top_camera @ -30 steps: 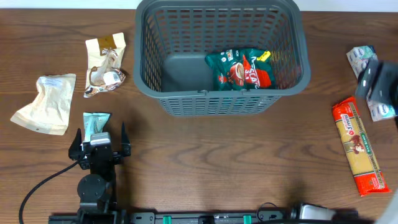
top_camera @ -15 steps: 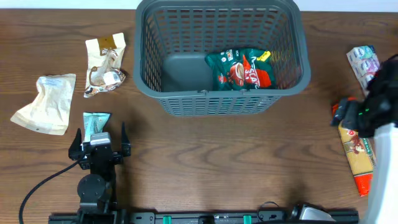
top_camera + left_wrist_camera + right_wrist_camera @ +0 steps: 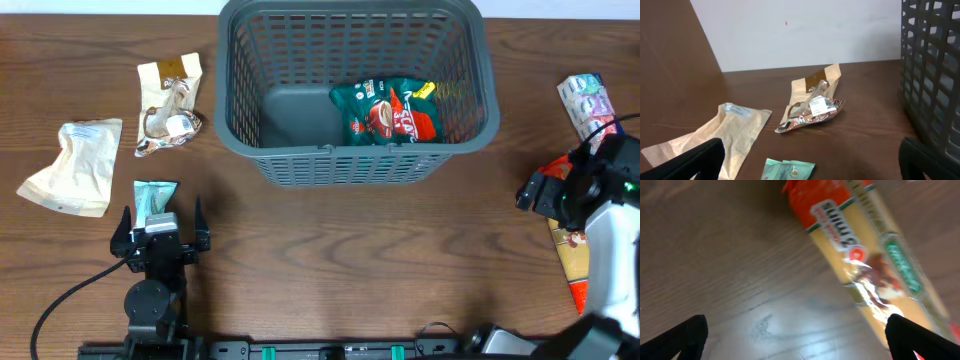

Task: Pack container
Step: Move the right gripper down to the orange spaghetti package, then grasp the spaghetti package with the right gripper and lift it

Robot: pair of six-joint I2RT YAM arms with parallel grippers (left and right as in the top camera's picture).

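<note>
Centrally, toward the far edge of the brown wooden table [image 3: 330, 260]: the container [image 3: 350, 168], dark grey, lattice-walled, upright. Holds one green snack packet [image 3: 385, 112], lying flat on the floor against the right side; red-and-white badge and a yellow corner on it, lettering too small to read.

Left of the container and well apart from it: a crumpled cream-and-brown packet [image 3: 168, 105] with a white printed sticker, text illegible in both views. Farther left, a plain beige pouch [image 3: 70, 165] with a pale blue label strip near its top, nothing legible. Nearer, a small teal packet [image 3: 153, 195], its near end just ahead of the left gripper [image 3: 161, 212]. With fingers spread wide and gripping nothing, low over the table, one black tip in each lower corner of the left wrist view.

Over at the right edge: the right gripper [image 3: 795, 339], with fingers likewise far apart and empty, hovering above a long pasta packet [image 3: 865, 265]. Orange-red end, yellow body, green band. Dark lettering on a white label, upside down and blurred; looks to begin with a "3", rest not safely readable. Beyond the arm, a pastel packet [image 3: 585, 98] near the table's right edge, print unreadable.
</note>
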